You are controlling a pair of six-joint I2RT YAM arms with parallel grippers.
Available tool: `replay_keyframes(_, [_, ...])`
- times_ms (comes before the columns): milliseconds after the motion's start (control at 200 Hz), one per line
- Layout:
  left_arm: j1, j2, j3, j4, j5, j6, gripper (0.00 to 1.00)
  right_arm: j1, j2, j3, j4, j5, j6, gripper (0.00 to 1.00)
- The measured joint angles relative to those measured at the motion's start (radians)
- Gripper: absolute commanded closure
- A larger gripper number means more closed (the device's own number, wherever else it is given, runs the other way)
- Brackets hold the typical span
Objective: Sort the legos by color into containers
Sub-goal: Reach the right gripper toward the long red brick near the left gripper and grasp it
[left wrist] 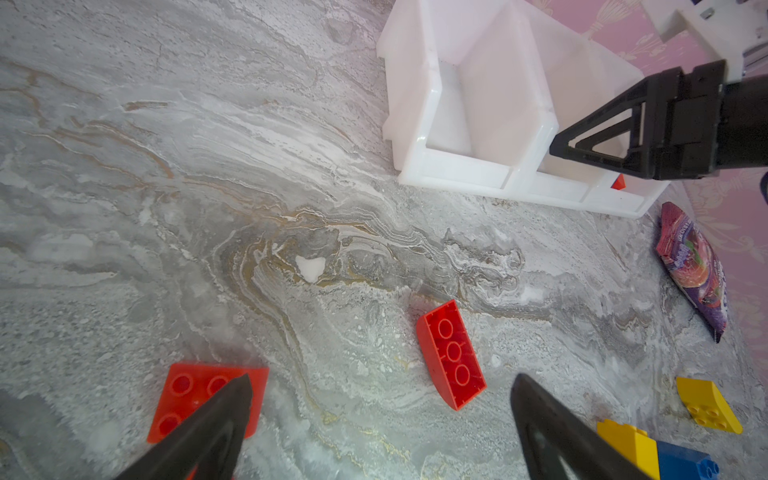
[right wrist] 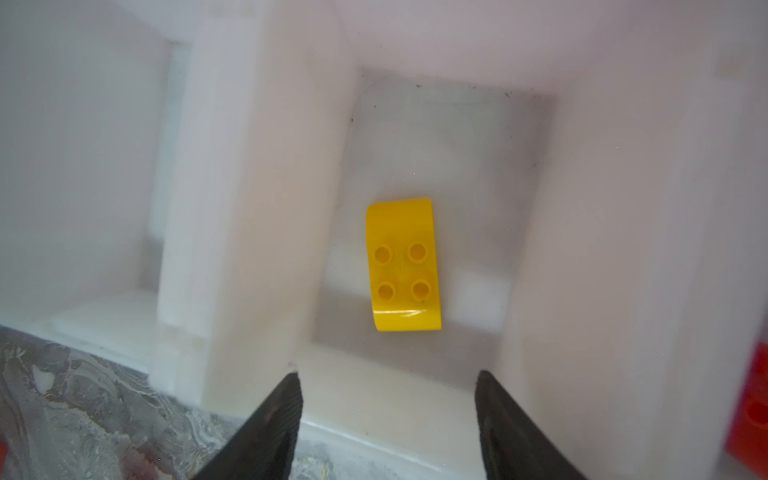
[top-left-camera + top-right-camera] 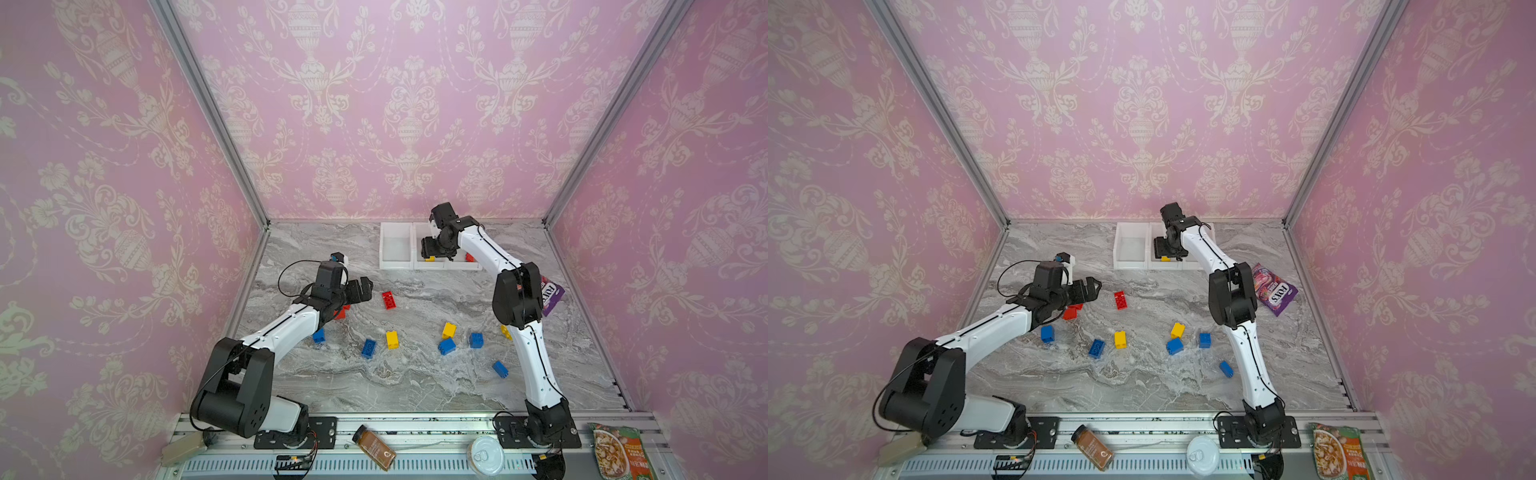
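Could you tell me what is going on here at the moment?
Two robot arms are sorting small studded plastic bricks by colour into three joined white plastic bins. The right gripper hangs open over the middle bin, where one yellow brick lies free; a red brick sits in the right-hand bin. The left gripper hovers open above two red bricks on the grey marble table, where blue and yellow bricks lie loose.

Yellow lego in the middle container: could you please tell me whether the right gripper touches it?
Apart: the right wrist view shows bare container floor between the yellow lego and the right gripper.
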Motion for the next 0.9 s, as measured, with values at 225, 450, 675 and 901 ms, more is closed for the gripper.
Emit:
replay_keyframes(225, [0.000,0.000,0.000,0.000,0.000,-0.003,0.01,0.032,-0.200,-0.167,0.050,0.000,-0.002,0.18])
replay_keyframes(450, [0.000,0.000,0.000,-0.016,-0.004,-0.003,0.01,0.122,-0.368,-0.373,0.105,0.000,0.000,0.13])
replay_keyframes(675, [0.000,0.000,0.000,-0.069,-0.035,-0.007,0.01,0.259,-0.390,-0.470,0.130,-0.002,0.022,0.14])
replay_keyframes(901, [0.002,-0.028,0.000,-0.139,-0.072,-0.007,0.03,0.367,-0.328,-0.451,0.143,-0.007,0.045,0.19])
